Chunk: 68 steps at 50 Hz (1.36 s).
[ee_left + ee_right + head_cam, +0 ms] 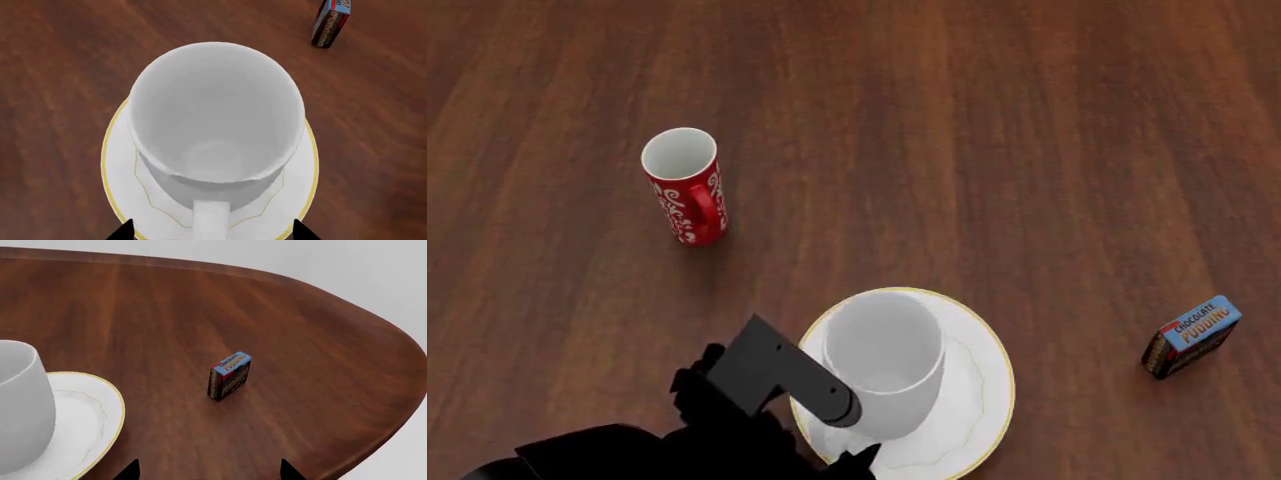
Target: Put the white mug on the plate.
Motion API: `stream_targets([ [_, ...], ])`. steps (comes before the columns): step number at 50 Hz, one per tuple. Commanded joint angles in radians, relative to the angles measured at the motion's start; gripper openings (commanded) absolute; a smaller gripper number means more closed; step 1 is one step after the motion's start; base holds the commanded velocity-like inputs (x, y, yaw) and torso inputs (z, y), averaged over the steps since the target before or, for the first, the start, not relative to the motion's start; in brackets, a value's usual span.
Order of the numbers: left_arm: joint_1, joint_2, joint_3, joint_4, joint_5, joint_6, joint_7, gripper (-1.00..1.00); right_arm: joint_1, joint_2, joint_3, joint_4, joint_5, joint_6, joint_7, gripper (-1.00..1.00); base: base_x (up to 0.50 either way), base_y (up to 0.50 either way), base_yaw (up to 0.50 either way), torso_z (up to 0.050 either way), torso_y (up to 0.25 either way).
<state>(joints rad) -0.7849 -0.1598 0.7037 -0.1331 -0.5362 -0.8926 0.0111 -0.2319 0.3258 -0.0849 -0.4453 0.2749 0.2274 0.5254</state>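
Observation:
The white mug stands upright on the plate, a round white plate with a thin gold rim. Its handle points toward my left gripper. That gripper is open, with its two dark fingertips wide apart on either side of the handle and not touching it. In the head view the mug sits in the left half of the plate, with my left arm just beside it. My right gripper is open over bare wood, holding nothing. It sees the mug and plate off to one side.
A slim red mug with white swirls stands at the far left of the wooden table. A small chocolate pudding box stands upright to the right of the plate. The table's curved edge runs well behind that box.

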Motion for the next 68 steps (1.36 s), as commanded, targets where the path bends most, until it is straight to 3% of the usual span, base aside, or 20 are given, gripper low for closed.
stream_targets([
  [1,0.009,-0.026,0.009,0.072,-0.021,-0.029,-0.012,1.0,0.002,0.001,-0.004,0.004,0.002,-0.002,0.002,1.0,0.0,0.0,0.0,0.0,0.0],
  [16,0.002,-0.112,-0.033,0.381,-0.087,-0.177,-0.102,1.0,-0.003,0.006,-0.005,-0.001,0.004,-0.005,0.007,1.0,0.0,0.0,0.0,0.0,0.0],
  [30,-0.023,-0.169,-0.167,0.681,-0.227,-0.36,-0.202,1.0,-0.002,0.013,-0.011,-0.027,0.002,0.014,0.018,1.0,0.0,0.0,0.0,0.0,0.0],
  [44,-0.014,-0.208,-0.452,0.955,-0.447,-0.541,-0.337,1.0,0.01,0.023,-0.022,-0.047,0.001,0.038,0.024,1.0,0.0,0.0,0.0,0.0,0.0],
  [59,0.089,-0.328,-0.701,1.083,-0.567,-0.528,-0.415,1.0,0.023,0.026,-0.034,-0.047,0.0,0.051,0.026,1.0,0.0,0.0,0.0,0.0,0.0],
  [68,0.268,-0.429,-0.853,1.136,-0.556,-0.409,-0.393,1.0,0.016,0.032,-0.034,-0.062,0.0,0.056,0.032,1.0,0.0,0.0,0.0,0.0,0.0],
])
